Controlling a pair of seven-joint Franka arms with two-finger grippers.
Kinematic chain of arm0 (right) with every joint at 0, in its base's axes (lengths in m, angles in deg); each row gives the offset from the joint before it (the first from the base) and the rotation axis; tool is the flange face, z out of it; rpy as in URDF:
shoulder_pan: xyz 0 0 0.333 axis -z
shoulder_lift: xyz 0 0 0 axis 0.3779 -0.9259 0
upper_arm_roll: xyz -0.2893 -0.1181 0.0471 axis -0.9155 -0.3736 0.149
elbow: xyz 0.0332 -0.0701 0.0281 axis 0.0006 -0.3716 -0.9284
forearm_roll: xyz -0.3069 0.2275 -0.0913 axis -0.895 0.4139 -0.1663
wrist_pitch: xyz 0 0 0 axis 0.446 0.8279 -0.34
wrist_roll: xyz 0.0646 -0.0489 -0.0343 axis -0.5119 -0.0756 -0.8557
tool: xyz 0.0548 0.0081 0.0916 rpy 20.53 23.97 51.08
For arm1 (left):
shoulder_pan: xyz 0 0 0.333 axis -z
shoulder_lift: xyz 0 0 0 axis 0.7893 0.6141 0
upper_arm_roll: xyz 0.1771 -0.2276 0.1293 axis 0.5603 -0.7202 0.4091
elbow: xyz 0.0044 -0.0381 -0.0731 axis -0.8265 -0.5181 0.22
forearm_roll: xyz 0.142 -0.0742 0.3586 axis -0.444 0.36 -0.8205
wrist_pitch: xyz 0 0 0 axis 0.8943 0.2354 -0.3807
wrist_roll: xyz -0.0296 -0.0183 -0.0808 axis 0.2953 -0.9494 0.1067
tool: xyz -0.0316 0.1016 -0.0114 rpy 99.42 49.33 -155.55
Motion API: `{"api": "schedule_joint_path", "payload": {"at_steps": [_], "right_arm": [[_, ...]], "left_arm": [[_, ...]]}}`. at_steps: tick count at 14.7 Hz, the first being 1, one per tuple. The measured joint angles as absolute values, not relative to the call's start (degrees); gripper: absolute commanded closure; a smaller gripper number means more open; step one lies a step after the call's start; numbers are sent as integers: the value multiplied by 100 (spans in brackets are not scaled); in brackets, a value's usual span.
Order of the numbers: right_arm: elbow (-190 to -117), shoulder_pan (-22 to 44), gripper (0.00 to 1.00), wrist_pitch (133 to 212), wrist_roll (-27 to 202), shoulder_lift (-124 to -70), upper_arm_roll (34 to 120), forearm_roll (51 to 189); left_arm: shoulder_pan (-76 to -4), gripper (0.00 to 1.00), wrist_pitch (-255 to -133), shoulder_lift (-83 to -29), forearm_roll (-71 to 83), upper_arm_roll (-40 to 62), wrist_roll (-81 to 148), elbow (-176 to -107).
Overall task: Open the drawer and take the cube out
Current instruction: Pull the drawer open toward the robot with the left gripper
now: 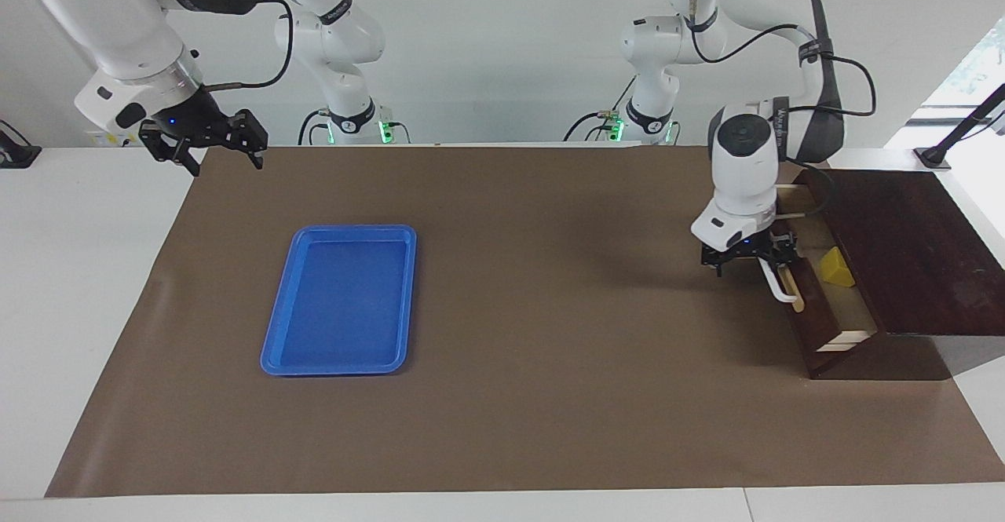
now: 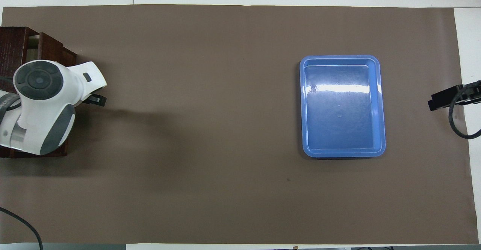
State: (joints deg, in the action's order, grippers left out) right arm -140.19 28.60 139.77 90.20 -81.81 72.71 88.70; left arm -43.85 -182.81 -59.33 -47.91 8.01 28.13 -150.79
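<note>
Dark brown wooden drawer (image 1: 824, 302) pulled open at the left arm's end of the surface, small yellow cube (image 1: 837, 268) lying inside, left jaws (image 1: 773, 271) at its white bar handle (image 1: 776, 286), grip unclear, right jaws (image 1: 222, 153) spread wide, waiting aloft over the brown mat's (image 1: 550, 310) edge, flat blue plastic tray (image 1: 341, 300) well apart.

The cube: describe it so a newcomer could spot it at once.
Find the dark wooden box at the left arm's end of the table. Its drawer is pulled open beside the left gripper. The cube lies inside on pale wood, the only bright yellow thing there.
</note>
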Motion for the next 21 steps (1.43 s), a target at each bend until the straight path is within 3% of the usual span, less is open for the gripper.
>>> {"api": "schedule_joint_path", "payload": {"at_steps": [3,7,12,17,21], "right_arm": [[-14020,2860,0,13990,9020,-8181,7271,8870],[-14020,2860,0,14049,9020,-8181,7270,8870],[-14037,2860,0,14050,9004,-8181,7270,8870],[-14040,2860,0,14050,9001,-8181,7270,8870],[-14040,2859,0,14050,9001,-8181,7276,8870]], "left_arm": [[-3594,0,-18060,-5981,-4680,784,3600,-15066],[-3469,0,-17897,-6013,-4492,826,3735,-14957],[-3500,0,-16478,-5676,-3302,897,3872,-13310],[-4721,0,-16183,-5491,-2294,987,4291,-12485],[-5647,0,-16432,-5491,-2184,1014,4829,-12644]]}}
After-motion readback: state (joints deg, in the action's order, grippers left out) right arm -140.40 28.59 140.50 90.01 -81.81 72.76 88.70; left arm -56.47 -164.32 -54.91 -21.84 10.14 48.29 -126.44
